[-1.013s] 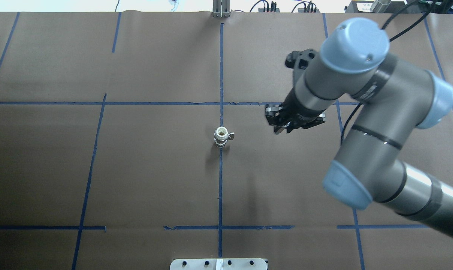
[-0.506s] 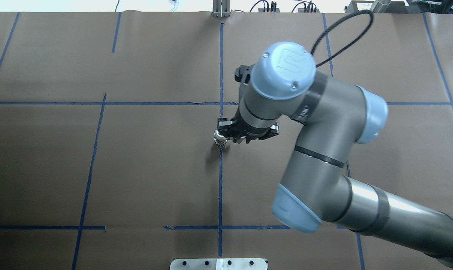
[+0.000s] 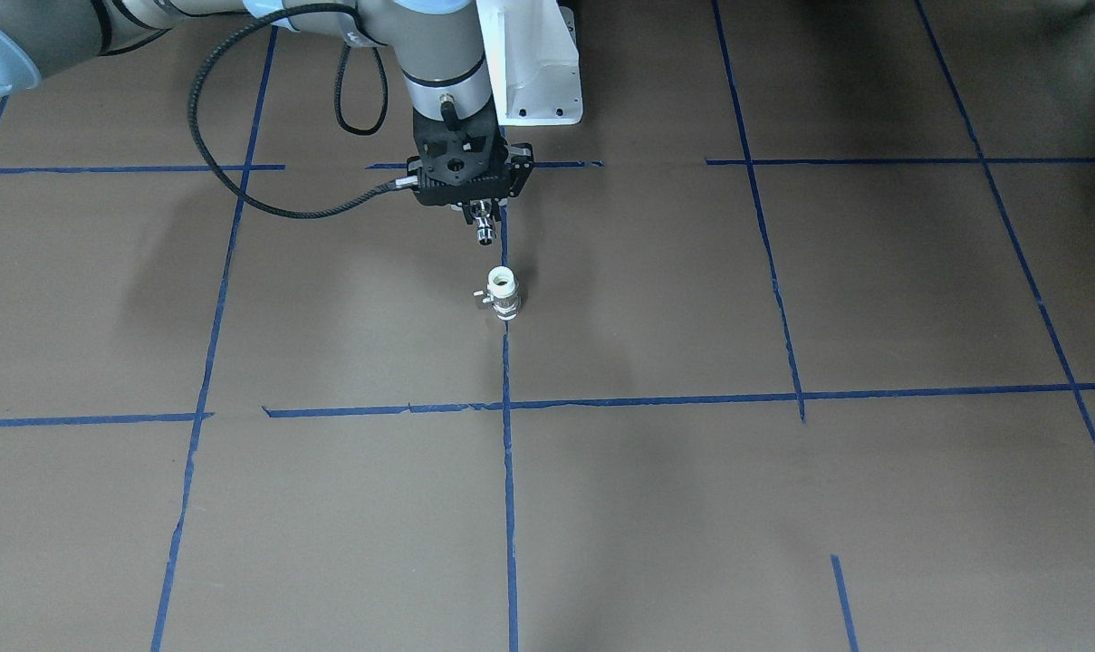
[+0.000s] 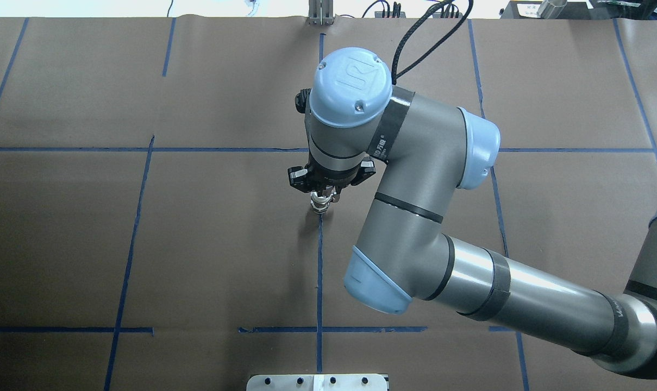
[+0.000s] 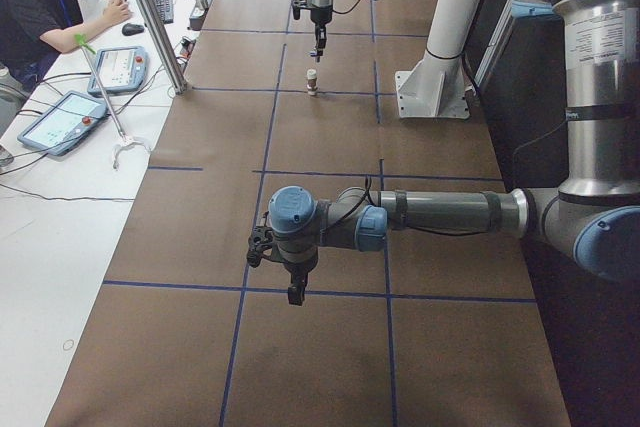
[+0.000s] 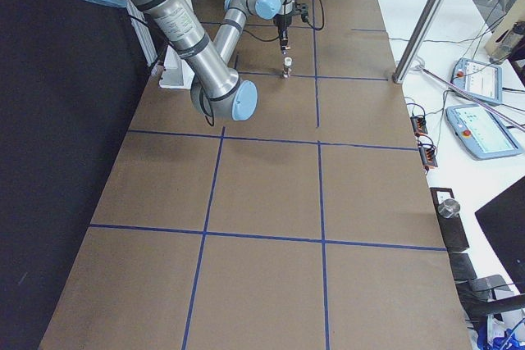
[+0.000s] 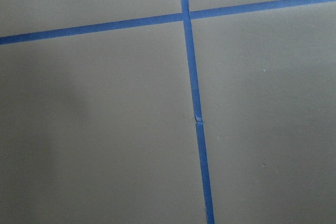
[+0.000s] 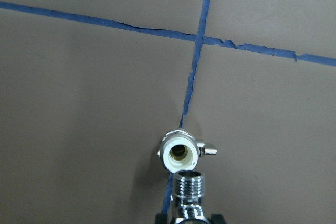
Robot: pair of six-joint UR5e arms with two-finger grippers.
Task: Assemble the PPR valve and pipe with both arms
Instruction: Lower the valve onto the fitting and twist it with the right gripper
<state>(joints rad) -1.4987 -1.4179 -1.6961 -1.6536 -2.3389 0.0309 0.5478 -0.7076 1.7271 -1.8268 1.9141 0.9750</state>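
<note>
1. Front-facing view: the black open-frame right gripper is clamped on the tiny all-chrome T-shaped metal pipe, threaded end pointing down. The short white-ended plastic PPR valve with a silver metal middle stands upright on a blue tape line, apart from the pipe. The step in hand looks like lowering the pipe into the valve's open top
2. Overhead view: the right gripper sits over the valve and hides most of it, so alignment is better judged from the wrist camera
3. Left side view: the black left gripper hangs over the brown paper table cover, well apart from the valve. Whether its claw is wide or narrow I cannot tell. Nothing braces the valve, so a push from above may tip it; bringing this arm over to hold the body seems wise
4. Right side view: the pipe hangs above the valve with a gap between them; finer alignment is too small to tell
5. Left wrist view: only paper and crossing tape, neither part in sight
6. Right wrist view: the pipe's threaded end appears just off the valve's round opening, not centred on it. Shift until the two are concentric, hold the pipe vertical, descend slowly, and stay away from the small side handle
</note>
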